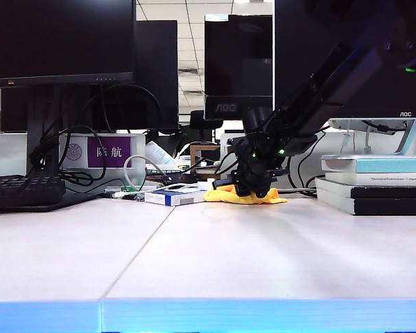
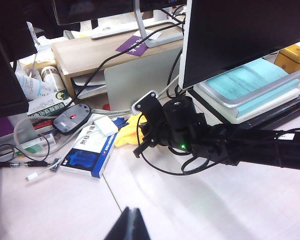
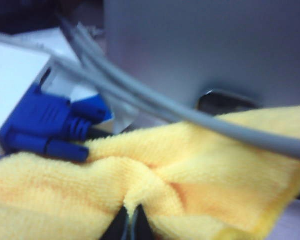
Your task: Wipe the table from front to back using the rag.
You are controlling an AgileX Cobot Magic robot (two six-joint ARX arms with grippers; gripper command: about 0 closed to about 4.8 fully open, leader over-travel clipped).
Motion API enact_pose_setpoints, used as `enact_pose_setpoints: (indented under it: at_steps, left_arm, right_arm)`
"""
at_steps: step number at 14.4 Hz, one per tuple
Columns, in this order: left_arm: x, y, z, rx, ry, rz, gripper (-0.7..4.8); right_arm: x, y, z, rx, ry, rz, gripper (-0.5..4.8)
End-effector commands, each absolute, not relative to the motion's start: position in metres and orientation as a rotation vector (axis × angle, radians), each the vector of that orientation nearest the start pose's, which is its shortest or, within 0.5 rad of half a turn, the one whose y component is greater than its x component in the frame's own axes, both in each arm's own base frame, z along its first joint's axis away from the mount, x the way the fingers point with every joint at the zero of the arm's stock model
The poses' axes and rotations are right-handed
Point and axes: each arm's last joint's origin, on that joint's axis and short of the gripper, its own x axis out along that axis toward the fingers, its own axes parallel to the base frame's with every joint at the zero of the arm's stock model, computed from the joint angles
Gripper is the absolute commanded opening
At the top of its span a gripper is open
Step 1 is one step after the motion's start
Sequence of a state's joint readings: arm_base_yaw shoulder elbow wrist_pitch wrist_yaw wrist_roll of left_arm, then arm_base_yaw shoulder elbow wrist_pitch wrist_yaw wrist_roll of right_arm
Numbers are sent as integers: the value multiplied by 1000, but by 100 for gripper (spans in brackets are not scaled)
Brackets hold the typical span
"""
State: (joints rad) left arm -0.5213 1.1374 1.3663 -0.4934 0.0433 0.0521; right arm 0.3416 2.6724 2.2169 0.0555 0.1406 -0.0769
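We get an exterior view low at the tabletop [image 1: 263, 263] front edge facing back, left wrist view high and angled down, right wrist view pressed close, all sharing the rag [image 3: 190, 175].

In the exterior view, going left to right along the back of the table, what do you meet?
Black keyboard → white-and-blue box → the rag pinched in the shut right hand → stack of books. The left hand is not in that view.
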Motion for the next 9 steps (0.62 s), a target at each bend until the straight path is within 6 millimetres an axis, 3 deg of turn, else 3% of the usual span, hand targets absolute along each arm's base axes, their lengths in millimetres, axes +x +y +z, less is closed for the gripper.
enact_pose_setpoints:
  at_steps: [1, 4, 9]
  left_arm:
    - [195, -114, 434, 112, 236, -575, -5]
    - [195, -114, 434, 113, 239, -575, -5]
    - [195, -114, 434, 112, 238, -575, -5]
  right_arm:
    - [558, 194, 129, -185, 426, 227, -6]
    - [553, 194, 122, -207, 519, 231, -6]
    - [542, 197, 133, -239, 637, 245, -6]
